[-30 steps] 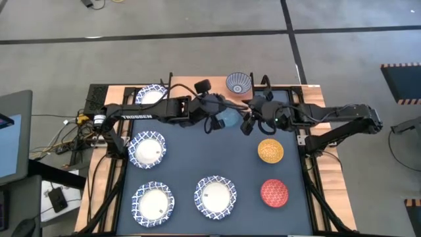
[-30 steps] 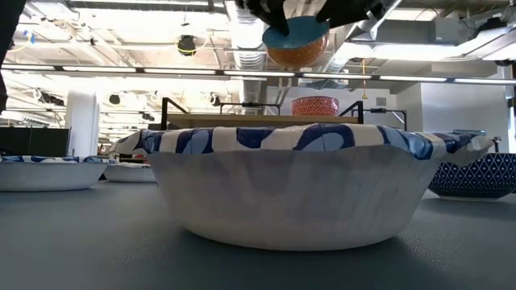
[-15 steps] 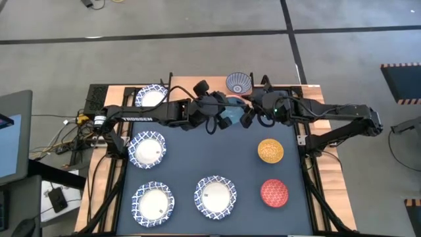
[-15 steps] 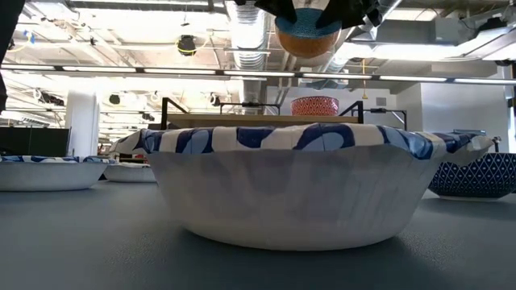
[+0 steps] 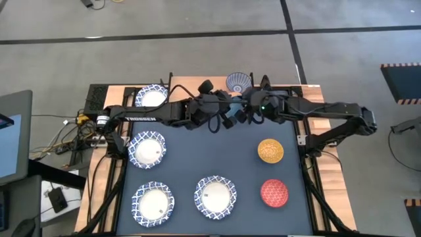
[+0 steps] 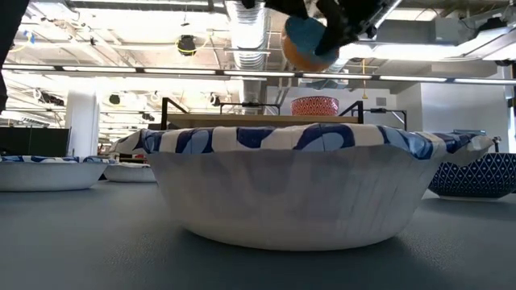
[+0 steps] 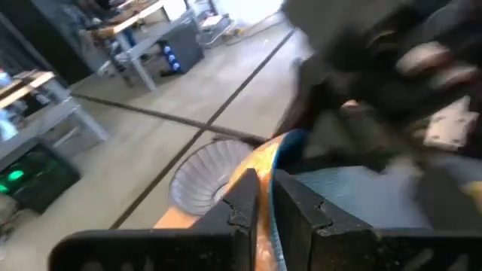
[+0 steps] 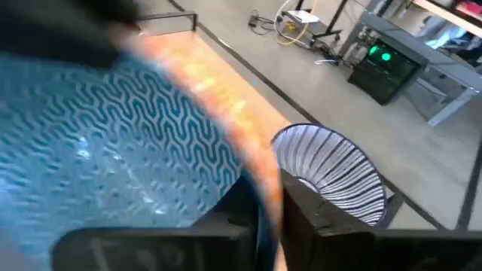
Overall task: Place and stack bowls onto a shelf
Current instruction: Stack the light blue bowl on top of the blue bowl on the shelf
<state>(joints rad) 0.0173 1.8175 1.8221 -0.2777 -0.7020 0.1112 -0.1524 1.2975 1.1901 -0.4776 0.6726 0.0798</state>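
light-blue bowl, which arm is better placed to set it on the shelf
Hard to separate: the left gripper and the right gripper each pinch the light-blue bowl rim, high over the shelf. Probably both together.

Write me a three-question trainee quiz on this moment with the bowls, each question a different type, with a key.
1. Count: in the high view, how many white bowls with blue rims are visible?
2. Choose: which bowl is held up in the air? A) red B) yellow C) light-blue
3. True or false: the yellow bowl sits stacked inside the red bowl.

Key
1. Four.
2. C. The light-blue bowl is held tilted. The left gripper and the right gripper each have their fingers on its rim.
3. False. The yellow bowl and the red bowl stand apart on the tabletop.
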